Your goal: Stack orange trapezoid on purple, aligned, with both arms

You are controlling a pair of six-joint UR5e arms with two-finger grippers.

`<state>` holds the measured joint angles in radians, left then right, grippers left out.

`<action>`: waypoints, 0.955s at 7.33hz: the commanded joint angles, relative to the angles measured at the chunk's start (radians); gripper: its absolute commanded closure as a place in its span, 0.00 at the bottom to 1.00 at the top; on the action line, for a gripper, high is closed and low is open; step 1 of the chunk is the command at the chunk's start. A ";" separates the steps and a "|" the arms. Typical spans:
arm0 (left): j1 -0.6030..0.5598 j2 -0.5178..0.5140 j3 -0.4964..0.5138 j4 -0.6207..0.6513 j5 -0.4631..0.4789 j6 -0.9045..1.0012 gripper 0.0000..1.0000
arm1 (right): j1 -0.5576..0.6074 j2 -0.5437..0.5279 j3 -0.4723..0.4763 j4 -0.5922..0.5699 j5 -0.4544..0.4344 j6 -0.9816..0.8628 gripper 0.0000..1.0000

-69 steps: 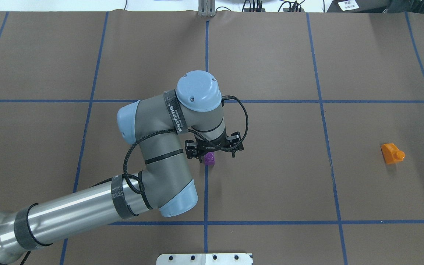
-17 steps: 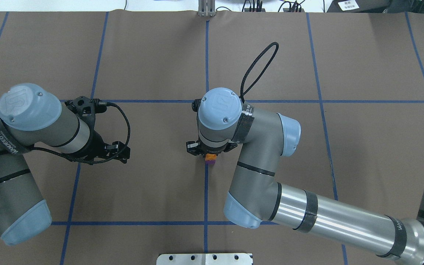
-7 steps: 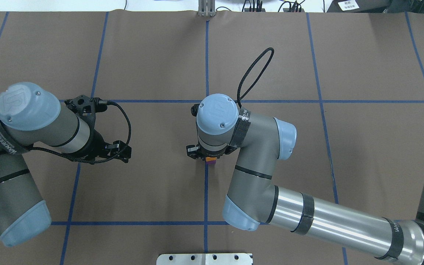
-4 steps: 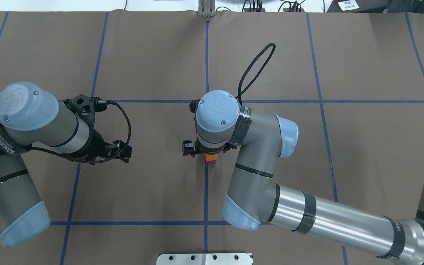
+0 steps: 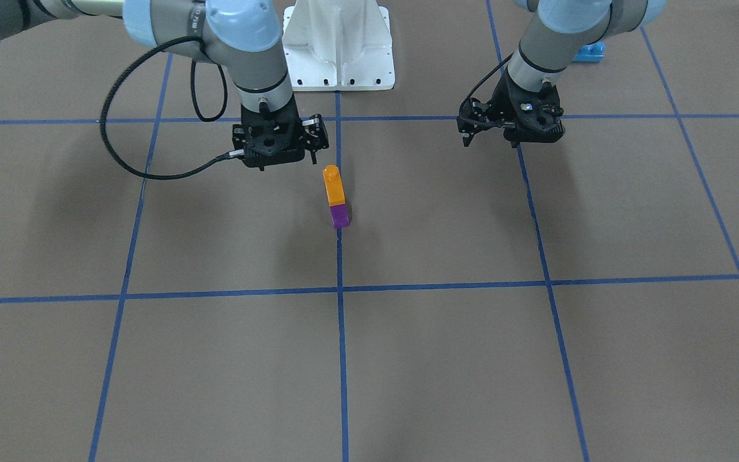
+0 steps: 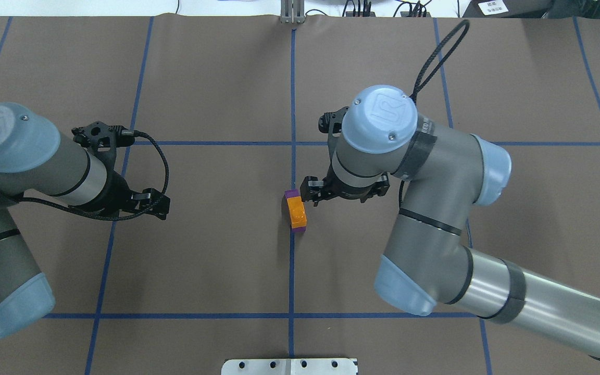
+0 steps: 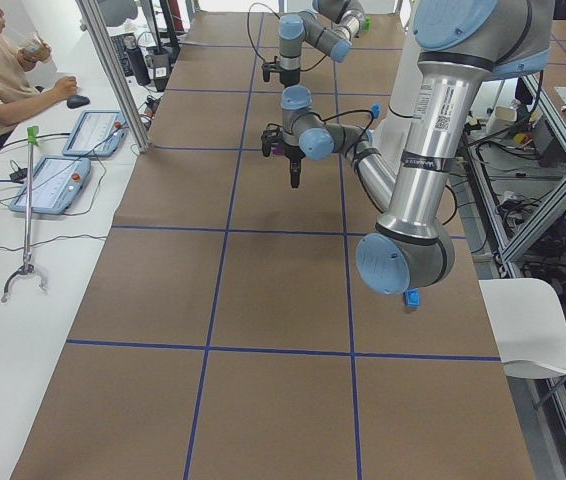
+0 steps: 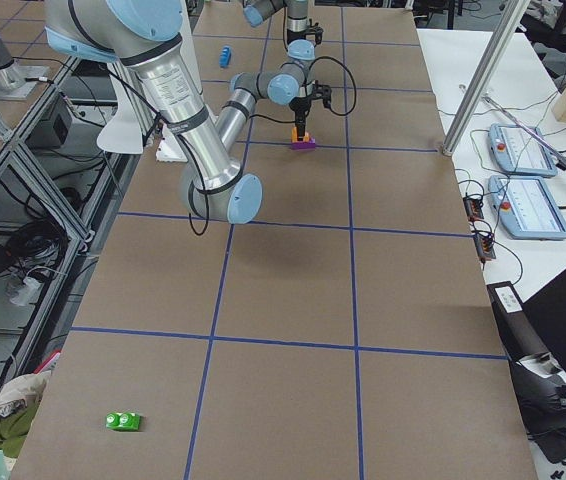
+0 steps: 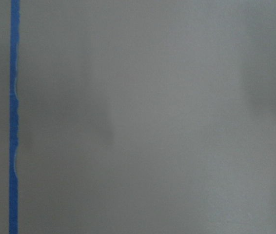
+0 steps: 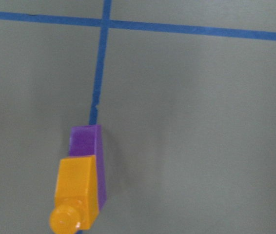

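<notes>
The orange trapezoid [image 5: 333, 185] sits stacked on the purple block [image 5: 340, 217] on the table's centre line, and nothing holds the stack. It also shows in the overhead view, orange [image 6: 297, 212] over purple [image 6: 292, 194], and in the right wrist view, orange [image 10: 77, 187] over purple [image 10: 85, 141]. My right gripper [image 5: 278, 138] is open and empty, raised just beside the stack and apart from it. My left gripper [image 5: 509, 125] hangs open and empty far to the other side. The left wrist view shows only bare table.
A blue brick [image 5: 587, 52] lies near the robot base [image 5: 339, 45] behind my left arm. A small green block [image 8: 123, 421] lies far off at the table's right end. An operator [image 7: 3, 70] sits at the side bench. Blue tape lines grid the brown table.
My right gripper has let go of the orange trapezoid and has risen and moved away to the right of the stack. The orange block stays on the purple one. My left arm has risen a little.
</notes>
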<state>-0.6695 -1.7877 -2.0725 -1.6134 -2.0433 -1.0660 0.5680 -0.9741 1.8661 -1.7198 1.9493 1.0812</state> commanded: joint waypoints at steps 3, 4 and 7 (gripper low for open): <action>-0.401 0.233 0.015 -0.003 -0.200 0.638 0.01 | 0.405 -0.426 0.137 -0.010 0.221 -0.529 0.00; -0.530 0.257 0.090 -0.002 -0.268 0.814 0.01 | 0.535 -0.510 0.130 -0.012 0.281 -0.691 0.00; -0.787 0.275 0.337 0.010 -0.302 1.174 0.01 | 0.867 -0.733 0.087 -0.012 0.335 -1.007 0.00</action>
<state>-1.3695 -1.5175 -1.8361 -1.6075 -2.3368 -0.0346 1.2953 -1.6169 1.9692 -1.7318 2.2703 0.1914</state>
